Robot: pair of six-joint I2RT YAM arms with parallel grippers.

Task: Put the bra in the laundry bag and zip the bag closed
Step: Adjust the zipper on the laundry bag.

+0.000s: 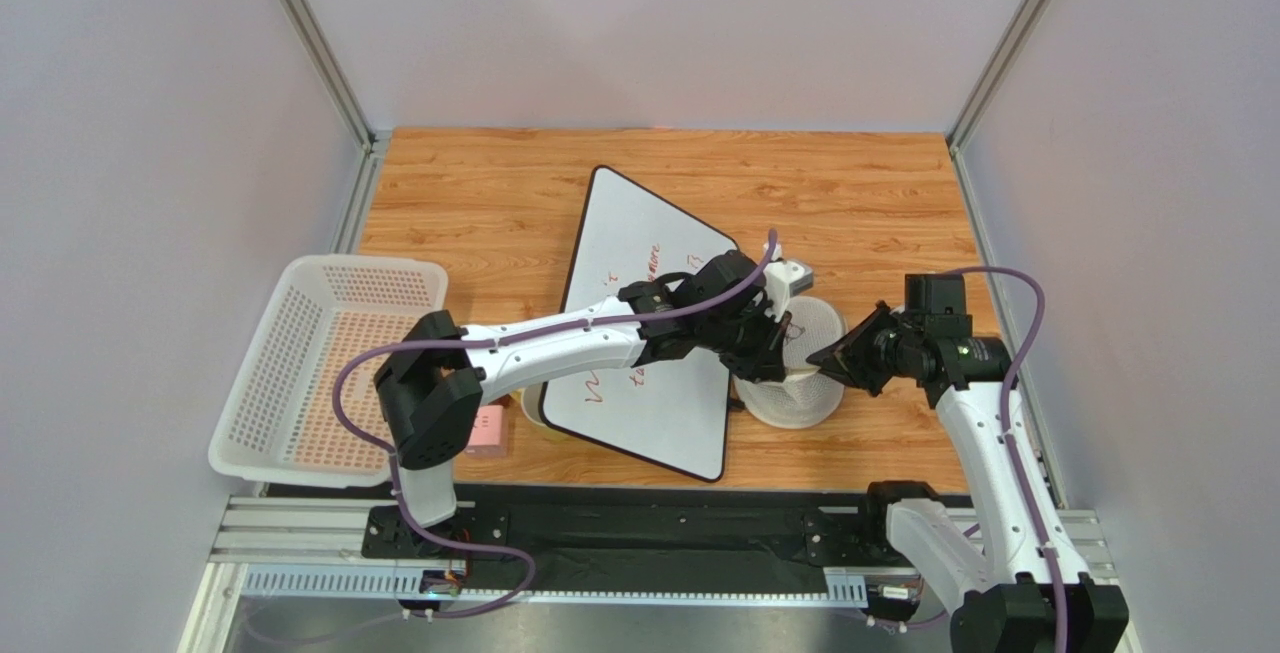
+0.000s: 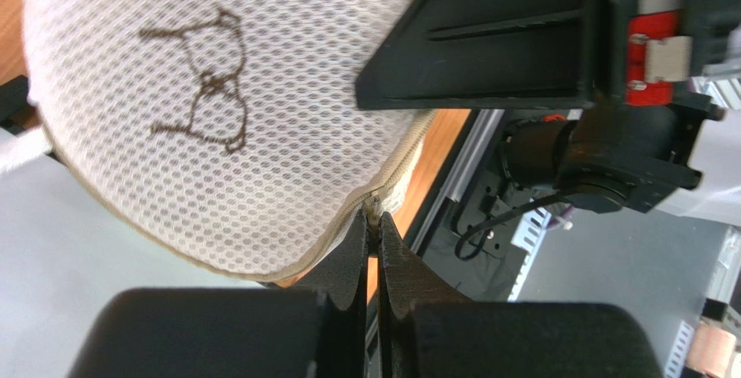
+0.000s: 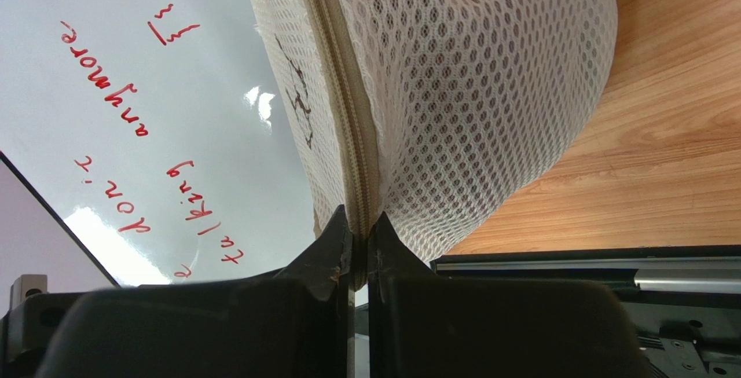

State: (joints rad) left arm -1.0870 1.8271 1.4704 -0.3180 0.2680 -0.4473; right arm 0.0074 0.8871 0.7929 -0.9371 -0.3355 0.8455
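Note:
The white mesh laundry bag (image 1: 796, 368) rests on the wooden table between my two grippers. Its disc lid with the dark bra icon fills the left wrist view (image 2: 209, 117). My left gripper (image 2: 374, 222) is shut on the zipper pull at the lid's edge. My right gripper (image 3: 358, 226) is shut on the bag's beige zipper seam (image 3: 352, 135), gripping the bag's rim from the right. In the top view the left gripper (image 1: 763, 350) is at the bag's left side and the right gripper (image 1: 830, 358) at its right. The bra is hidden.
A whiteboard (image 1: 646, 308) with red writing lies left of the bag, under my left arm. A white perforated basket (image 1: 323, 361) stands at the far left, a small pink box (image 1: 489, 428) beside it. Grey walls enclose the table.

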